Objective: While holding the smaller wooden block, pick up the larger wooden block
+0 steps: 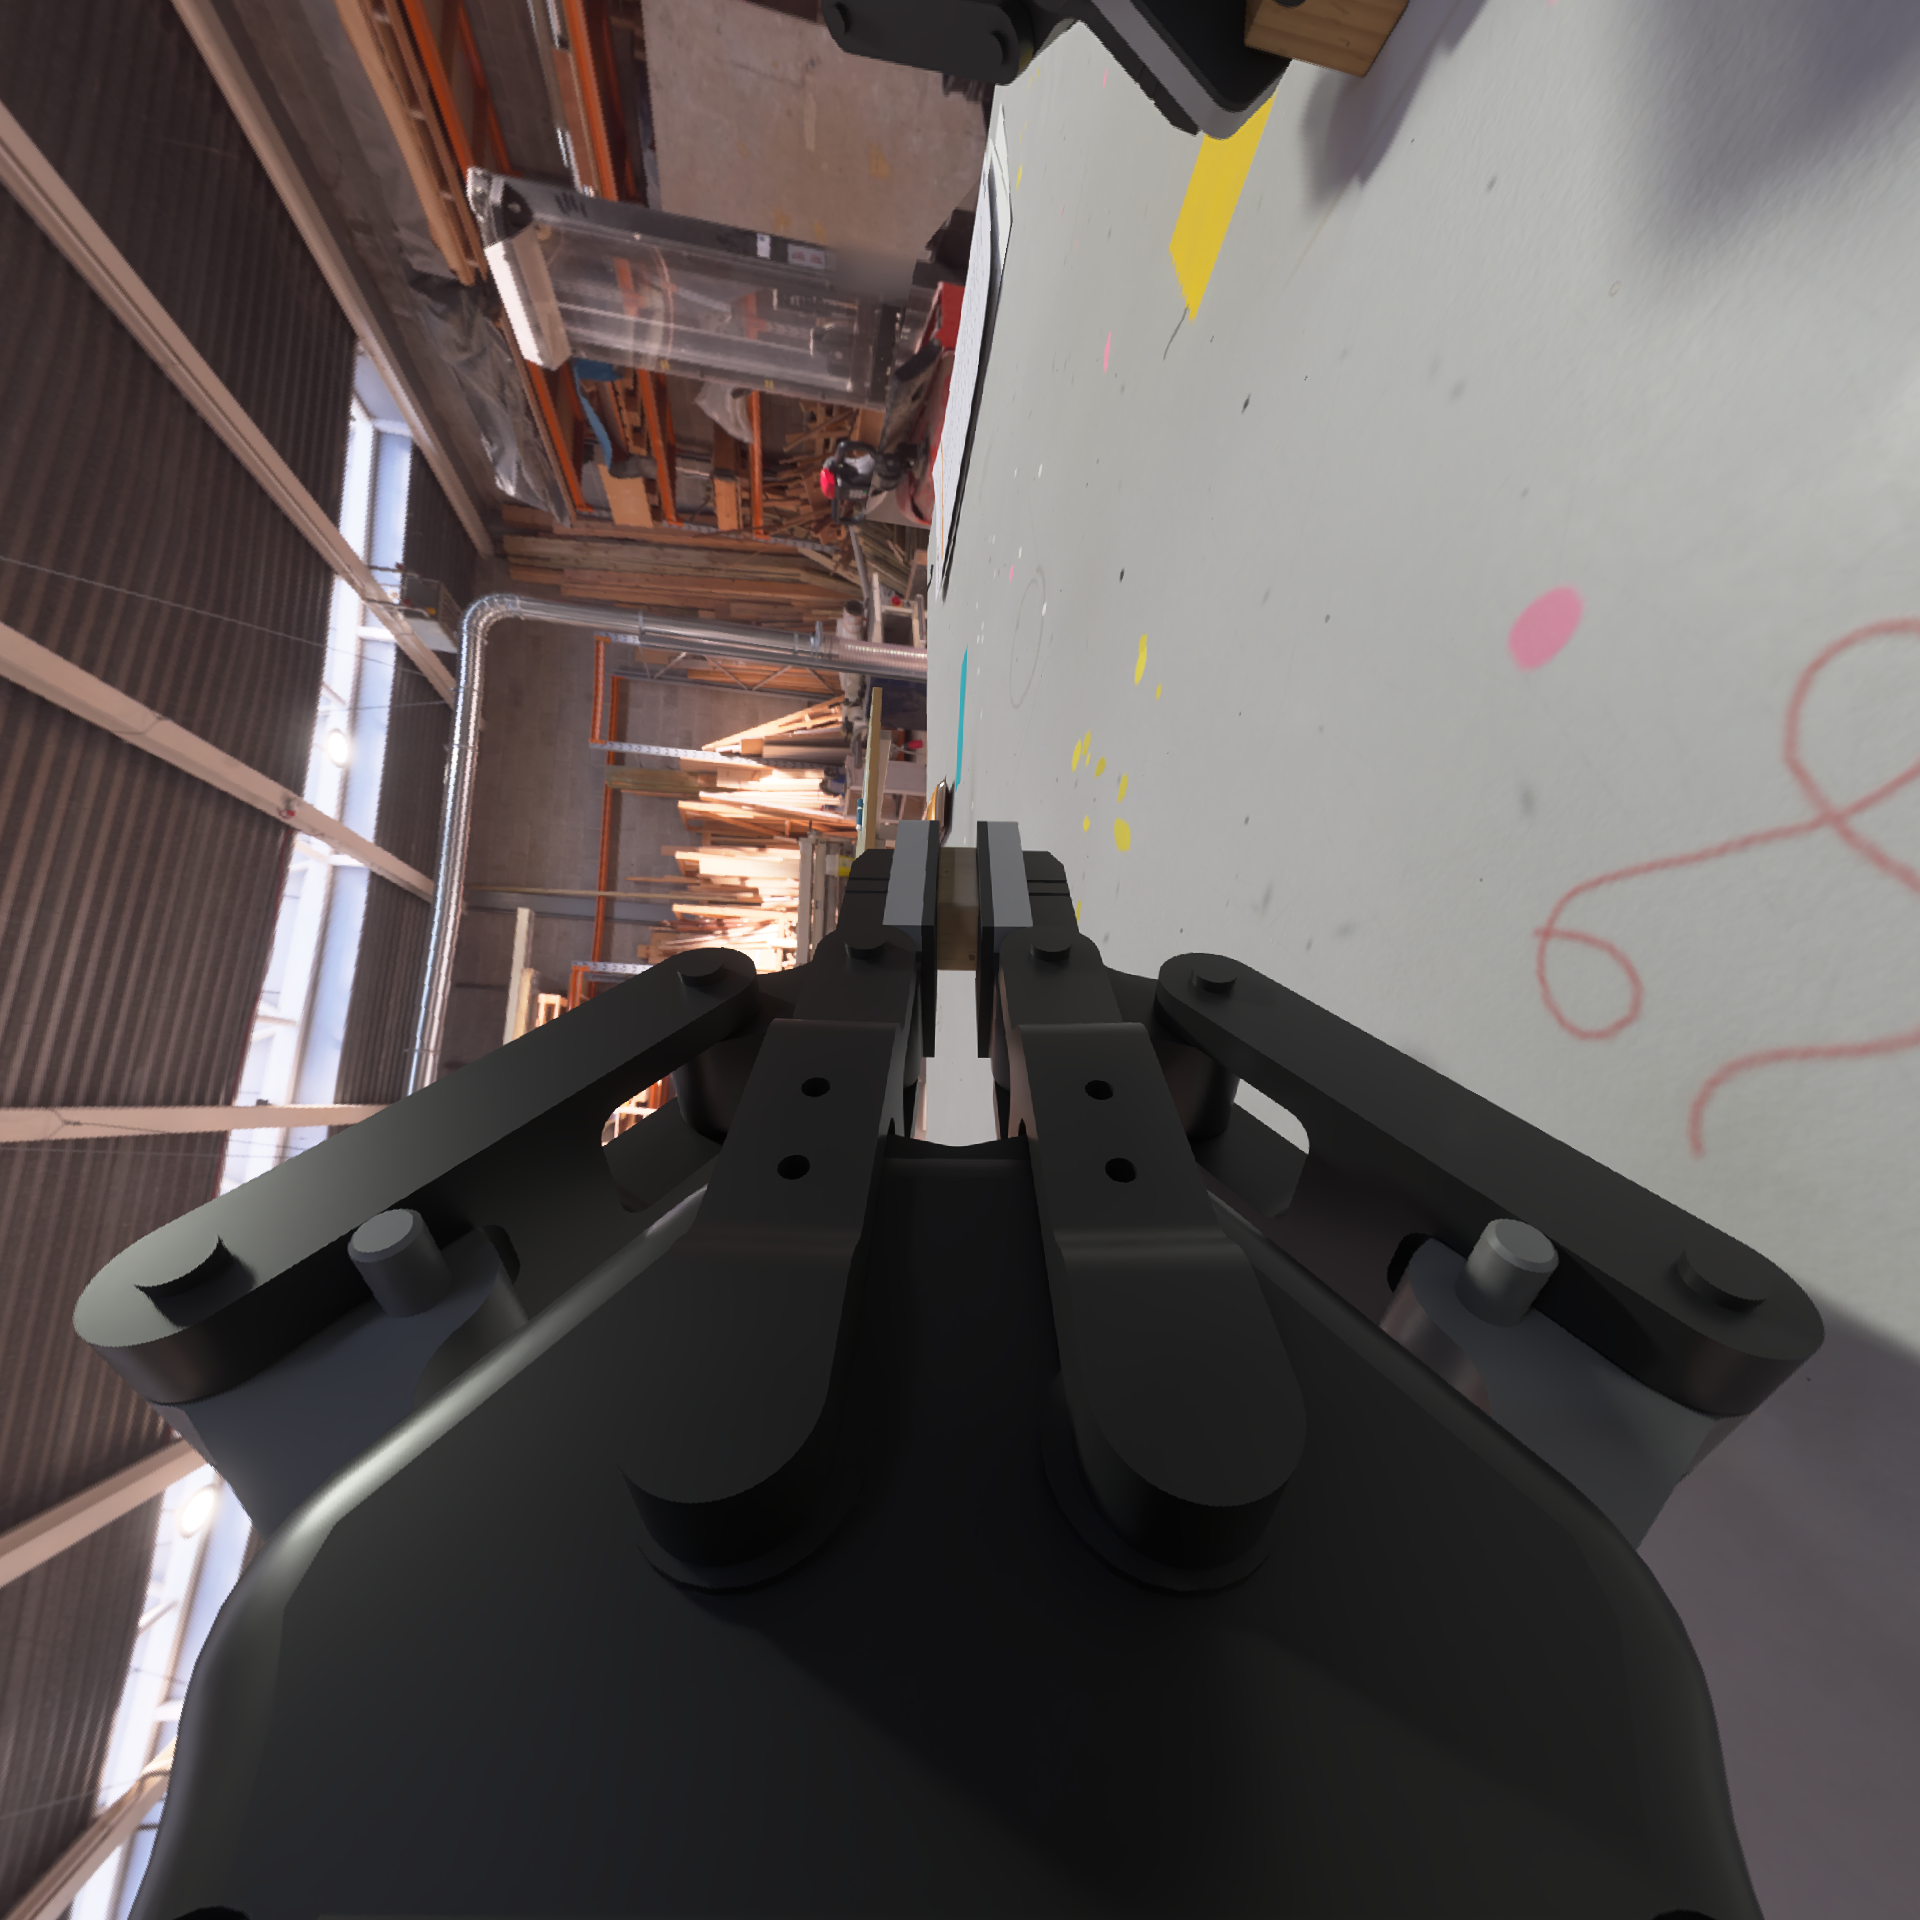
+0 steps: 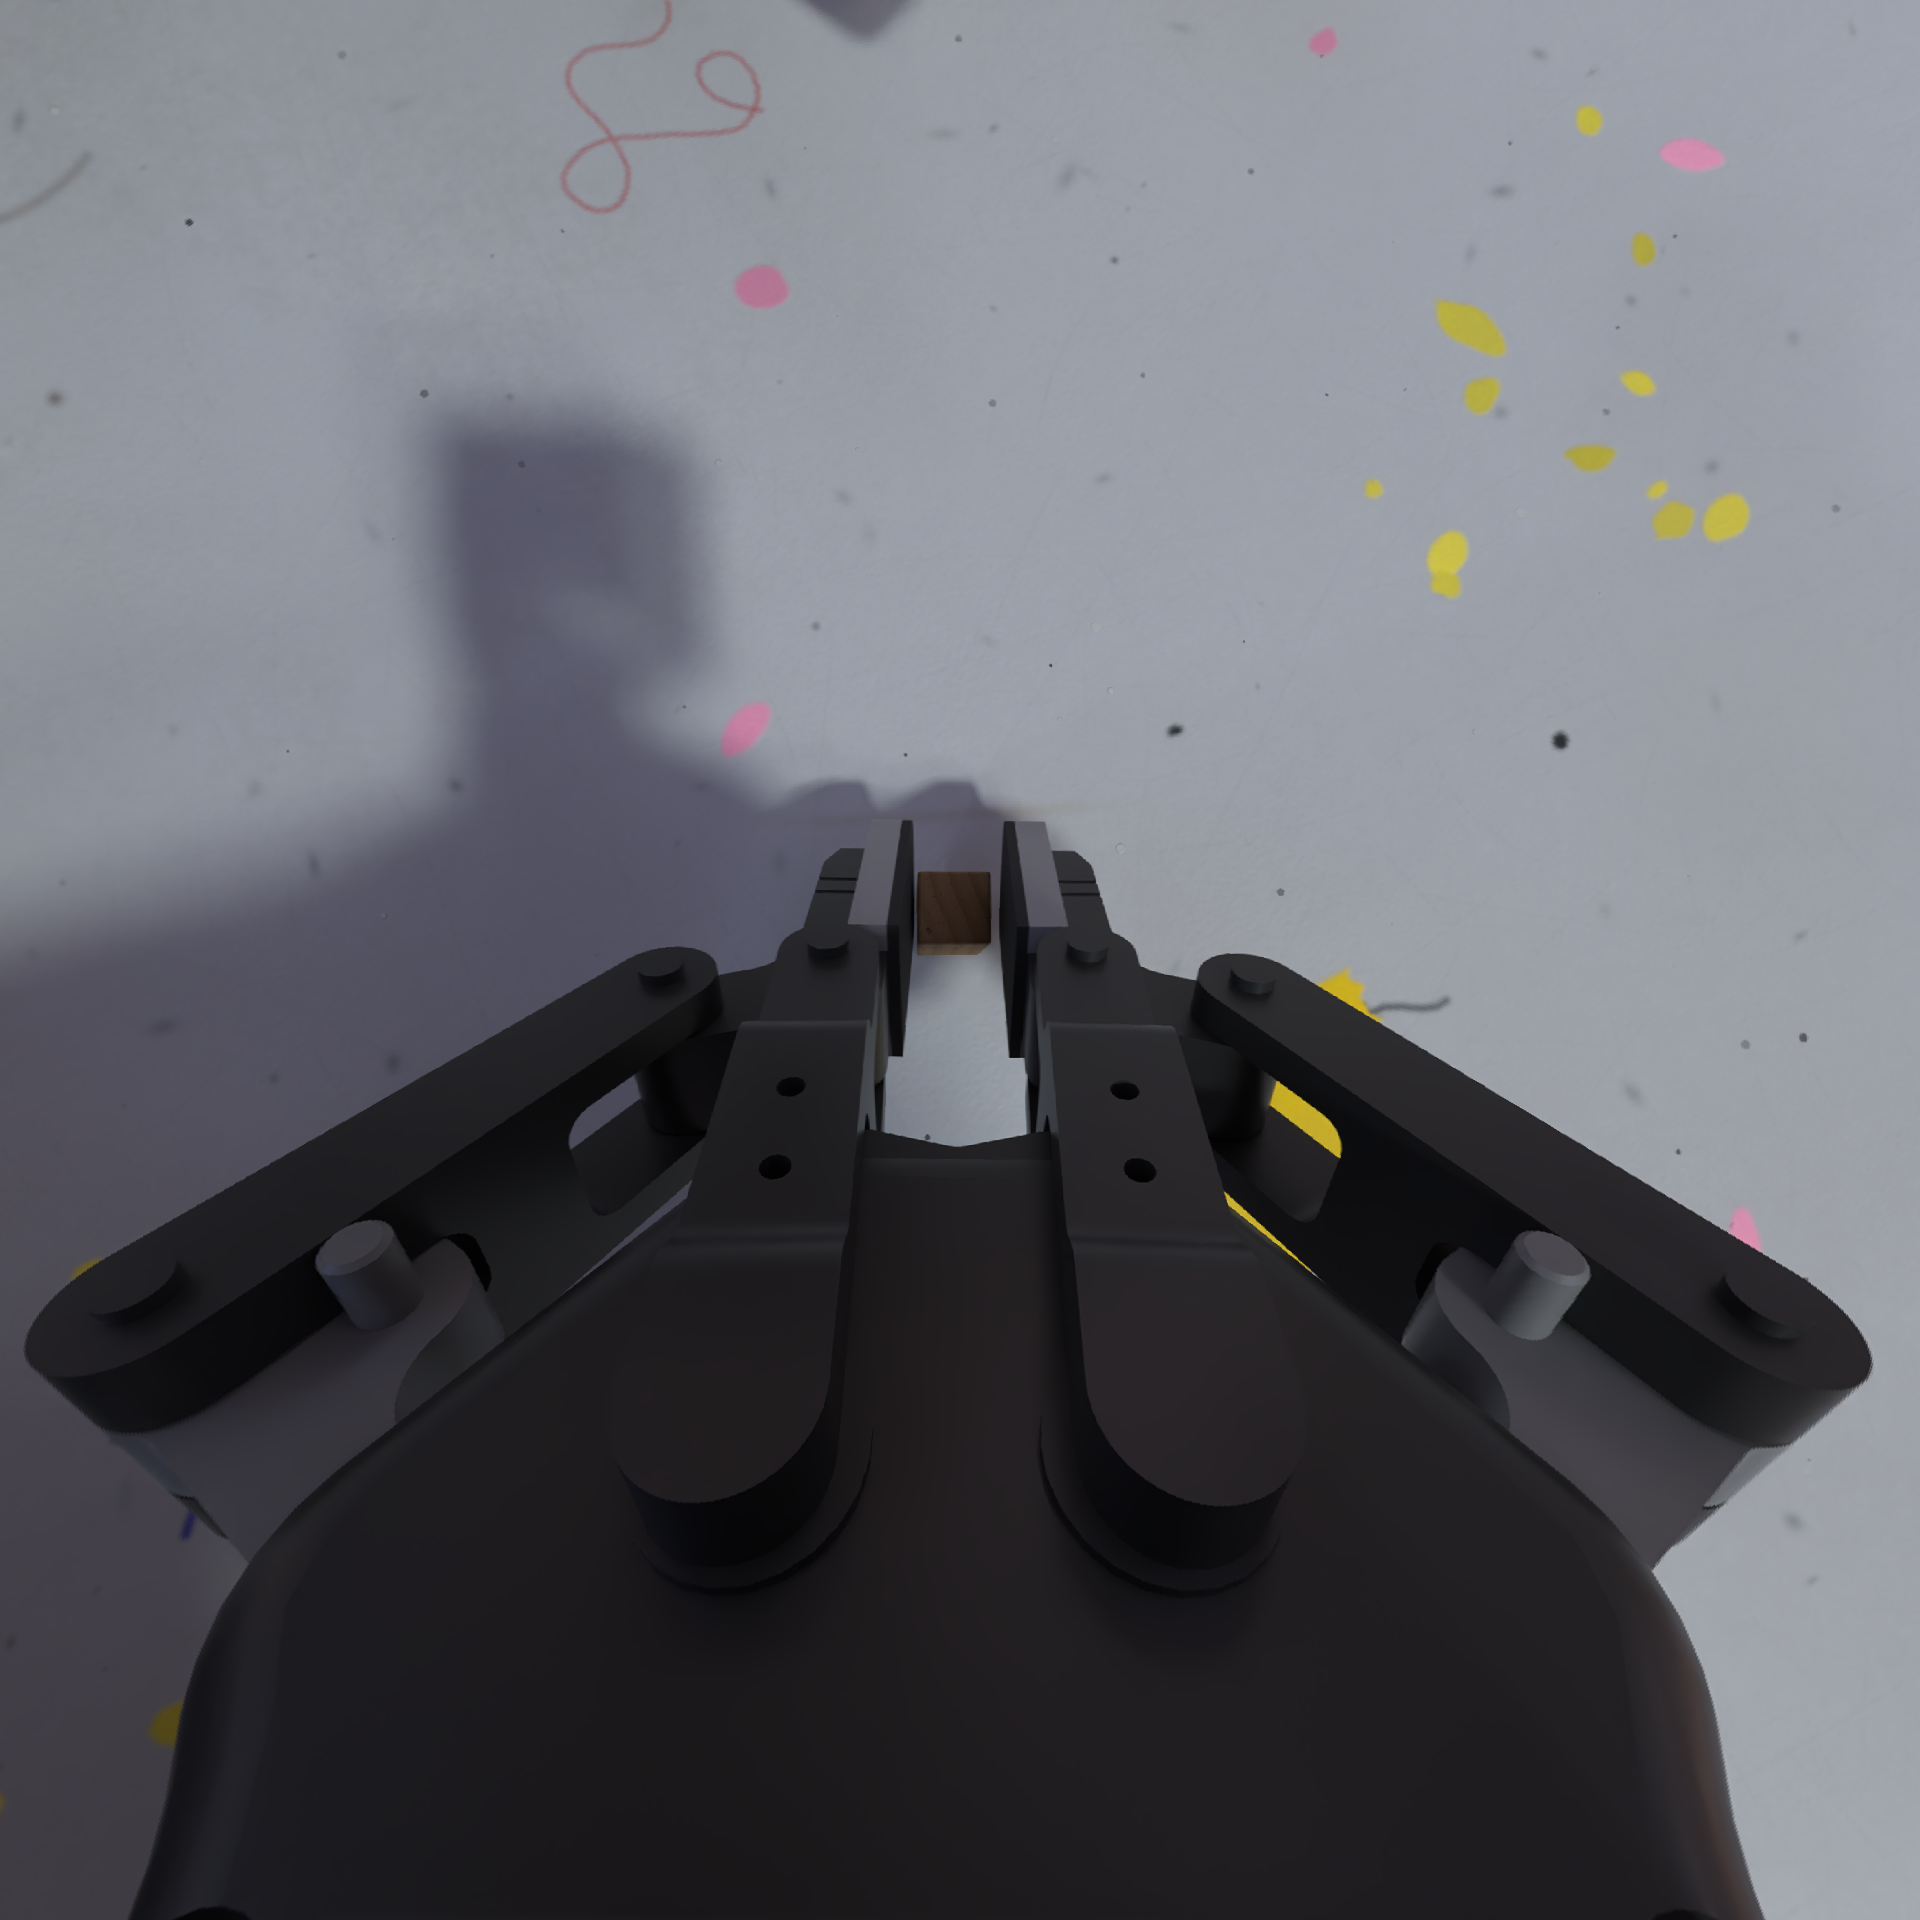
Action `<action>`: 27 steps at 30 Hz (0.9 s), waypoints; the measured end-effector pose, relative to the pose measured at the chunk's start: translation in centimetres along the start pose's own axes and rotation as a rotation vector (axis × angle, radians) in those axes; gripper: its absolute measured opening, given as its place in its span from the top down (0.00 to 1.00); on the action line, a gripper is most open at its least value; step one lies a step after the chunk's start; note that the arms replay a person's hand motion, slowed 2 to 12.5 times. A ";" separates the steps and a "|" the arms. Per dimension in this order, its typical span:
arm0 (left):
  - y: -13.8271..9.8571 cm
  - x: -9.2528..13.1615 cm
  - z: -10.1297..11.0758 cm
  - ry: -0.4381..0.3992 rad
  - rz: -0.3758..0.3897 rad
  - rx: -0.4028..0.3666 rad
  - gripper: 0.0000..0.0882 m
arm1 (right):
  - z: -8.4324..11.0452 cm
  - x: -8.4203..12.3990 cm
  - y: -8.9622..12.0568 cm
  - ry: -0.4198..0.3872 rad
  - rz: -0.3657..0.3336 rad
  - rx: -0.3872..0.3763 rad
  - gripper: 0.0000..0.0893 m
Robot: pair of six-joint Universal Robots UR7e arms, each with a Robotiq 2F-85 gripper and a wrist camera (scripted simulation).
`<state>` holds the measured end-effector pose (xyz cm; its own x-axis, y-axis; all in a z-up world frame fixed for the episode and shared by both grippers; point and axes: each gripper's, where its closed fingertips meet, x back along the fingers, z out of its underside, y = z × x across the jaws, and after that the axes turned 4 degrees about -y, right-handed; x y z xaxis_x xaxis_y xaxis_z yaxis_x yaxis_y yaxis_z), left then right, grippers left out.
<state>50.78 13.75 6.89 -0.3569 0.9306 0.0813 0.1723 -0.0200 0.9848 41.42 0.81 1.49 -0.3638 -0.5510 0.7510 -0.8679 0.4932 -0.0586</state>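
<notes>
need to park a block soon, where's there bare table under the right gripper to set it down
Most of the grey table ahead of the right gripper is bare: the wide stretch between the pink squiggle and the yellow paint spots holds no objects. It is crowded only at the gripper itself, which straddles a small wooden block.

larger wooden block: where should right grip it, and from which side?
Take the larger wooden block on its two opposite side faces, coming straight down from above. Those faces look flat and parallel to the pads of the right gripper, which already straddles it squarely over the table. Whether the pads touch it can't be told.
</notes>
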 end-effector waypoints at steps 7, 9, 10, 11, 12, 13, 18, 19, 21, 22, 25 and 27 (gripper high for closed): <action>0.0 0.0 -0.1 -0.003 0.000 -0.004 0.93 | -0.1 0.2 0.0 0.034 -0.033 0.012 0.87; 0.0 -0.1 -0.1 -0.003 0.000 -0.005 0.93 | 0.0 0.3 -0.2 0.053 -0.037 0.018 0.87; 0.0 -0.1 -0.1 -0.003 0.000 -0.006 0.93 | 0.0 0.4 -0.3 0.063 -0.039 0.022 0.87; 0.0 -0.1 -0.1 -0.004 0.000 -0.007 0.93 | 0.1 0.5 -0.4 0.073 -0.042 0.026 0.87; 0.0 -0.1 -0.1 -0.004 0.000 -0.009 0.93 | 0.1 0.5 -0.5 0.084 -0.045 0.031 0.87; 0.0 -0.1 -0.1 -0.004 0.000 -0.010 0.93 | 0.1 0.5 -0.6 0.094 -0.048 0.036 0.87; -0.1 -0.1 -0.2 -0.004 0.000 -0.016 0.93 | -0.2 0.7 -1.0 0.136 -0.082 0.054 0.87; -0.1 -0.1 -0.2 -0.004 0.000 -0.018 0.93 | -0.2 0.7 -1.1 0.143 -0.092 0.056 0.87; -0.1 -0.1 -0.2 -0.004 0.000 -0.020 0.93 | -0.4 0.7 -1.1 0.157 -0.120 0.052 0.87; -0.1 -0.2 -0.2 -0.004 0.000 -0.021 0.93 | -0.5 0.7 -1.1 0.163 -0.136 0.049 0.87; -0.1 -0.2 -0.2 -0.004 0.001 -0.023 0.93 | -0.9 0.8 -1.3 0.176 -0.176 0.036 0.87; -0.1 -0.2 -0.2 -0.004 0.002 -0.025 0.93 | -1.3 0.8 -1.6 0.177 -0.198 0.024 0.87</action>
<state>50.67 13.52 6.77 -0.3533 0.9319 0.0826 0.1499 -0.0308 0.9882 42.95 0.48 3.08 -0.1233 -0.5075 0.8527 -0.9249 0.3702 0.0866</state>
